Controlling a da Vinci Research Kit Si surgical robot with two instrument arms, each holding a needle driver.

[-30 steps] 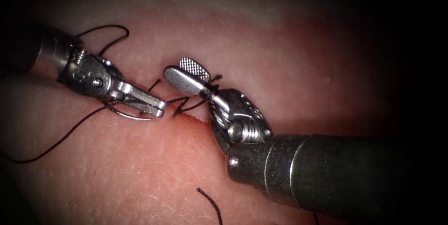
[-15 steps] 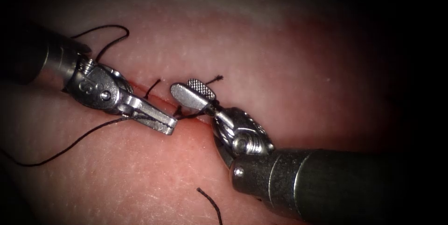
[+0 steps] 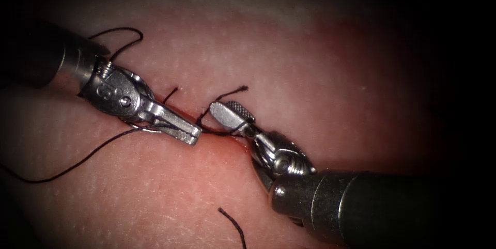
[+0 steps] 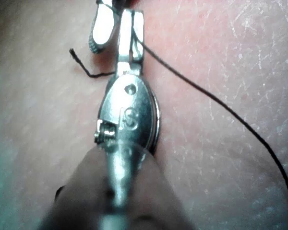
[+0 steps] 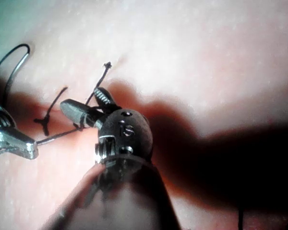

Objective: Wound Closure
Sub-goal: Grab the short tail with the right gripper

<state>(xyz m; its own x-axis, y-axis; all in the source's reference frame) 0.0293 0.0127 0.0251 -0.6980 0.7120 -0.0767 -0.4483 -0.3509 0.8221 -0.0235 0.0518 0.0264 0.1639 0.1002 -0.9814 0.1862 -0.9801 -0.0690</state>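
Observation:
My left tool (image 3: 190, 134) lies over the cut (image 3: 219, 140) in the tissue (image 3: 289, 63), jaws shut on the thread. A sliver of the needle's arc shows under the jaws; it lies flat above the surface, not in the tissue. The long thread (image 3: 77, 161) trails from it to the lower left. My right tool (image 3: 222, 106) faces it from the right, jaws open, with a short thread strand (image 3: 217, 133) crossing at their base. In the right wrist view the same open jaws (image 5: 80, 98) straddle that strand. The left wrist view has the left tool (image 4: 130, 28) shut.
Two short thread tails (image 3: 235, 91) (image 3: 171, 94) stick up from the stitch line. A loop of thread (image 3: 126, 33) lies behind the left tool's wrist. A loose cut thread end (image 3: 232, 224) rests on the near tissue. Red fluid (image 3: 206, 148) tints the cut's edge.
The left tool has slid right along the cut with the thread. The right tool has drawn back right and down, its jaws narrower, and the thread tail has sprung up beside them.

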